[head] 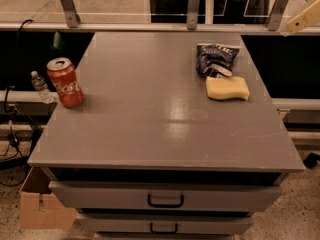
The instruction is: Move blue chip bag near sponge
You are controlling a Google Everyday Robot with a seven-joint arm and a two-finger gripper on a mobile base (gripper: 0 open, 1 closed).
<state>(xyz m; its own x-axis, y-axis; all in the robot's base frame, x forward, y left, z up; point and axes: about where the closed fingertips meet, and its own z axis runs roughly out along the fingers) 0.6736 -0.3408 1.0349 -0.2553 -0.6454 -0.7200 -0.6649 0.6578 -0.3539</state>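
Observation:
The blue chip bag (215,59) lies on the grey tabletop (150,114) at the back right, dark blue foil with white lettering. The pale yellow sponge (227,88) lies just in front of it, touching or nearly touching its front edge. My gripper (303,20) shows only as cream-coloured fingers at the right edge of the camera view, raised above and to the right of the table, well apart from the bag. It holds nothing that I can see.
A red soda can (65,82) stands upright near the table's left edge. A metal rail (150,27) runs behind the table. Drawers (165,199) sit under the top. A water bottle (40,87) and cardboard box (40,204) are at the left.

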